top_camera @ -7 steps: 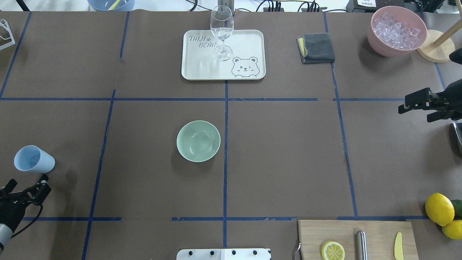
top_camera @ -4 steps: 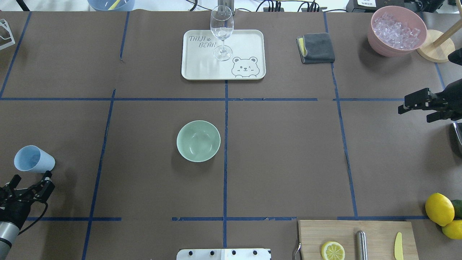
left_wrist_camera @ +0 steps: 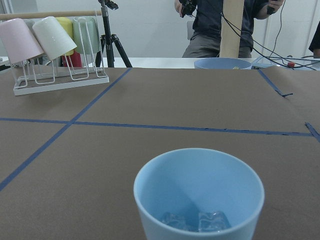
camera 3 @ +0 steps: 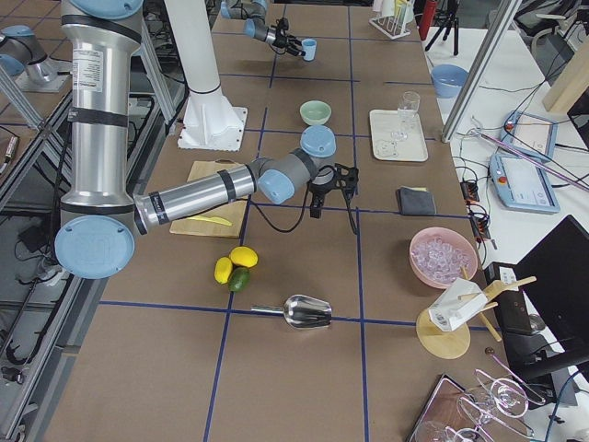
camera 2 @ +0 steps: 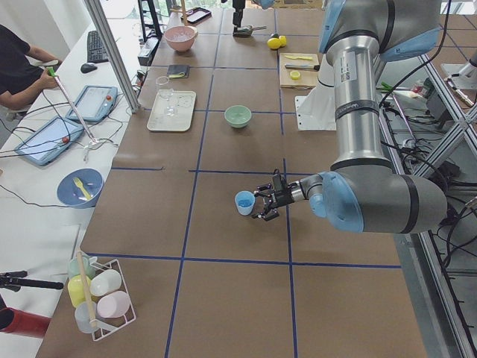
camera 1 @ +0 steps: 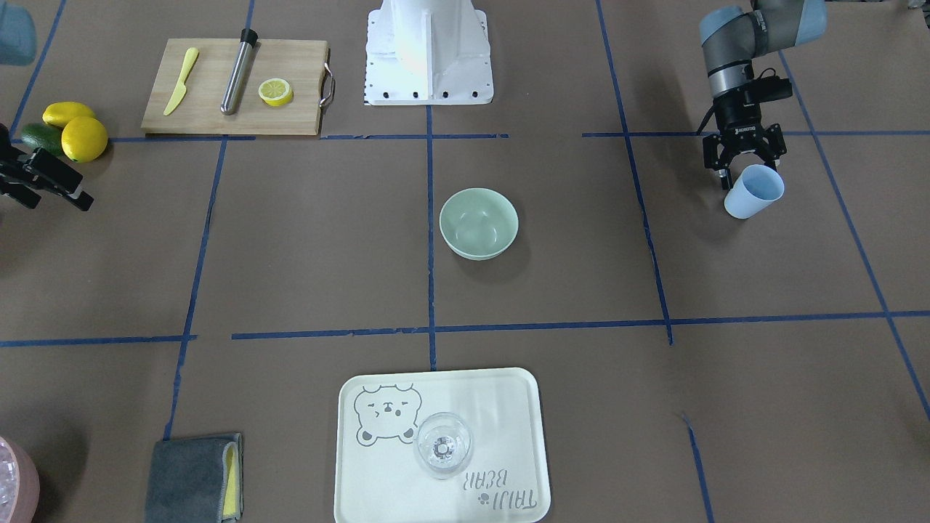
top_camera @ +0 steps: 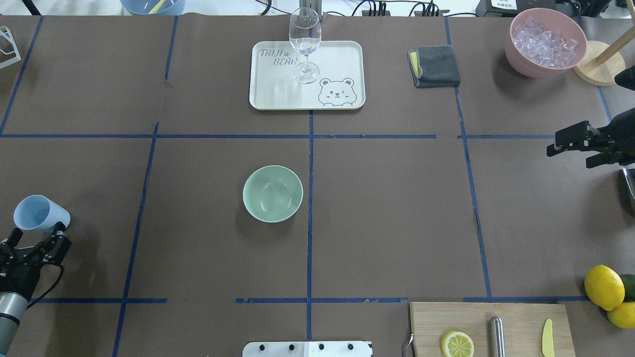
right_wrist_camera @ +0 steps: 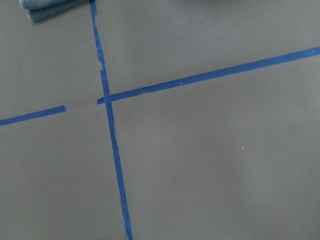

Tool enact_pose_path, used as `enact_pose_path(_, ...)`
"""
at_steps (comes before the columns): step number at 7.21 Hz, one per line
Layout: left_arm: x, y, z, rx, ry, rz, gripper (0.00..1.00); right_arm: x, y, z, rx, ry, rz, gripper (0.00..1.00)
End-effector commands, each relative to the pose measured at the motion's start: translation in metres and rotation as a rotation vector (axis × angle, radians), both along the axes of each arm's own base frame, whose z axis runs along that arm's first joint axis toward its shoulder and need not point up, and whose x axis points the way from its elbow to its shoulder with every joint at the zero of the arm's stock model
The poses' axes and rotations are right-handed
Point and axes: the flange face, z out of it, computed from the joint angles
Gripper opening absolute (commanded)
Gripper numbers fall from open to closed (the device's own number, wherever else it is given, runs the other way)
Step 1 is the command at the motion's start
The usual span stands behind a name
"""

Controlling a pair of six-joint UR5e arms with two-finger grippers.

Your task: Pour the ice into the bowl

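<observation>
The pale mint-green bowl (top_camera: 273, 193) stands empty near the table's middle, also in the front view (camera 1: 479, 223). A light blue cup (top_camera: 40, 219) stands at the table's left edge. The left wrist view shows a few clear ice cubes (left_wrist_camera: 197, 220) in its bottom. My left gripper (top_camera: 35, 237) is open, low at the cup's near side, fingertips about level with its middle. My right gripper (top_camera: 553, 145) is open and empty, far right, above bare table.
A pink bowl (top_camera: 516, 54) full of ice stands back right beside a grey cloth (top_camera: 435, 65). A white tray (top_camera: 342, 64) holds a wine glass (top_camera: 304, 42). A cutting board (top_camera: 516, 317) and lemons (top_camera: 603, 286) are front right. A metal scoop (camera 3: 304, 313) lies by the table's right end.
My left gripper has moved forward up to the blue cup, and the cup has shifted slightly to the left. The right arm has not moved.
</observation>
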Motion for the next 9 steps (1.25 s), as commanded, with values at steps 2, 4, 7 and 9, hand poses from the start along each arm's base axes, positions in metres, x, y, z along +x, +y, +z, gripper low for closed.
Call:
enact_pose_path(2, 0.000, -0.009, 0.004, 0.003, -0.005, -0.028, 1.00, 0.000, 0.000, -0.001, 0.001, -0.001, 0.000, 1.00)
enact_pose_path(4, 0.002, -0.024, -0.004, 0.035, -0.047, -0.052, 1.00, -0.001, -0.001, -0.004, 0.006, -0.005, -0.001, 1.00)
enact_pose_path(7, 0.020, -0.041, -0.010, 0.049, -0.040, -0.090, 1.00, -0.001, -0.002, -0.003, 0.005, -0.005, -0.001, 1.00)
enact_pose_path(9, 0.009, -0.052, 0.000, 0.047, -0.064, -0.121, 1.00, -0.001, -0.002, -0.003, 0.005, -0.005, -0.001, 1.00)
